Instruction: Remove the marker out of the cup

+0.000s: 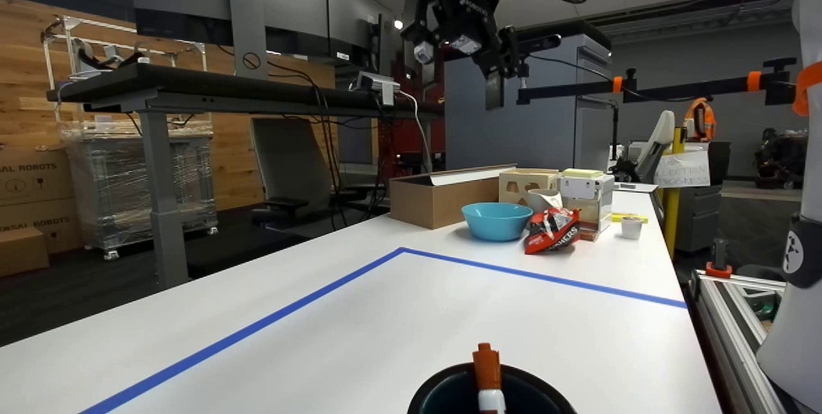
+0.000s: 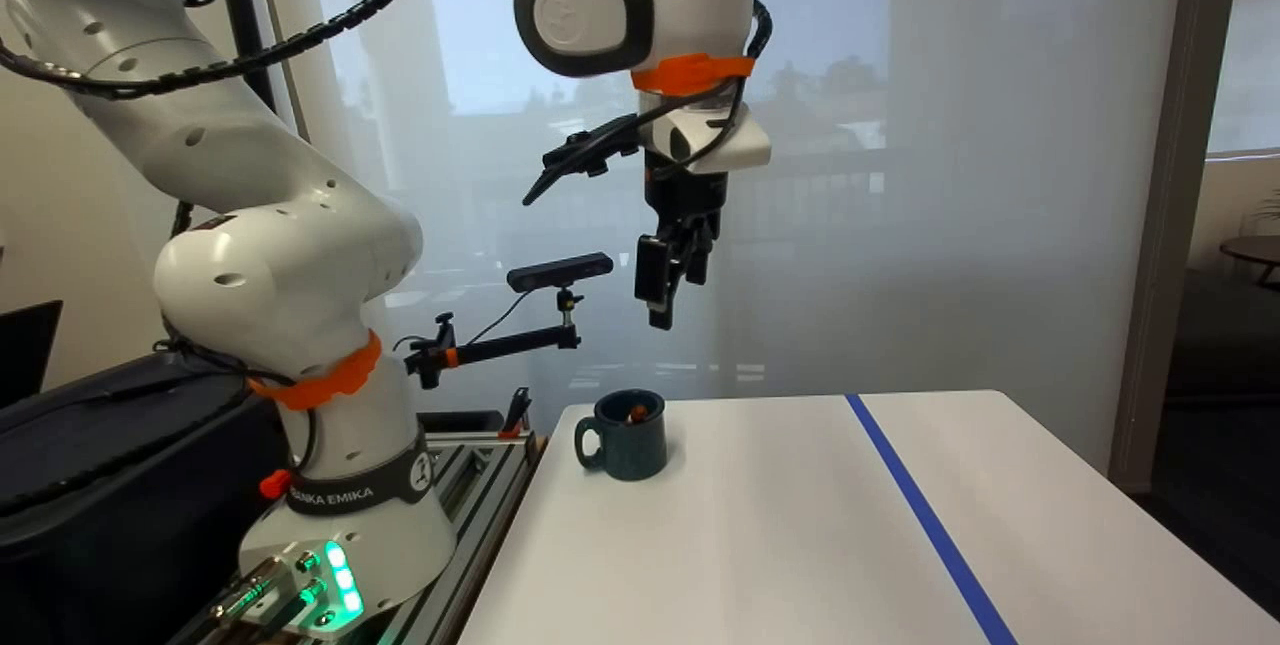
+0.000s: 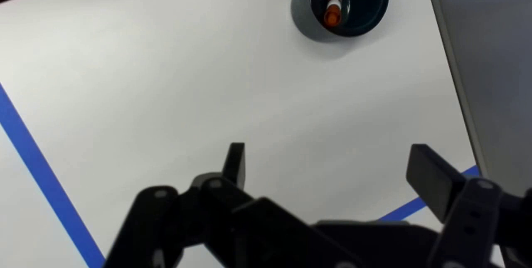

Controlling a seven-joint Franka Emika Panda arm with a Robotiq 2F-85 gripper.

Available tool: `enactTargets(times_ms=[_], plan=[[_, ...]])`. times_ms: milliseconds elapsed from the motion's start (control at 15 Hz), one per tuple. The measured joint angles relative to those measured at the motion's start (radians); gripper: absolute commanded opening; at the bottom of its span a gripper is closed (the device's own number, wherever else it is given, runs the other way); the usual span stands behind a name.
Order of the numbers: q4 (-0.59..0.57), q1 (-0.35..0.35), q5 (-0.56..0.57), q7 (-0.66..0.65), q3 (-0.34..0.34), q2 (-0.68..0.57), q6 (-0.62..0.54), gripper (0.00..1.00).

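Observation:
The dark cup (image 2: 635, 450) stands upright on the white table near the robot's base, its handle toward the base. It also shows cut off at the bottom of an exterior view (image 1: 539, 384) and at the top of the wrist view (image 3: 303, 16). The marker (image 3: 333, 4) leans inside the cup with its orange end up at the rim; its lower part is hidden. Its orange end also shows in both exterior views (image 1: 488, 372) (image 2: 638, 414). My gripper (image 3: 327, 151) is open and empty. It hangs well above the table, apart from the cup, in both exterior views (image 1: 459, 72) (image 2: 677, 293).
Blue tape lines (image 1: 308, 298) mark the white table (image 2: 800, 525). A blue bowl (image 1: 498, 221), a red bag (image 1: 552, 231), a cardboard box (image 1: 443, 201) and a small white cup (image 1: 631, 228) stand farther along. A camera on an arm (image 2: 560, 272) is beyond the table edge.

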State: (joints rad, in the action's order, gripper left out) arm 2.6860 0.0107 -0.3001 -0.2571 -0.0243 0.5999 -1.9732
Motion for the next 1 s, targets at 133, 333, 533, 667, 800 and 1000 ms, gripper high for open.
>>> enactTargets(times_ms=[133,333,533,667,800,1000], plan=[[0.003,0.004,-0.005,-0.034,-0.022,-0.014,0.000,1.00],[0.003,-0.003,0.009,-0.023,-0.020,-0.019,0.000,1.00],[0.005,-0.006,-0.014,0.009,0.005,-0.041,0.000,1.00],[0.010,-0.002,-0.069,0.030,0.025,-0.075,0.000,1.00],[0.012,0.005,-0.134,0.041,0.033,-0.115,0.004,1.00],[0.012,0.012,-0.232,0.044,0.034,-0.172,0.038,1.00]])
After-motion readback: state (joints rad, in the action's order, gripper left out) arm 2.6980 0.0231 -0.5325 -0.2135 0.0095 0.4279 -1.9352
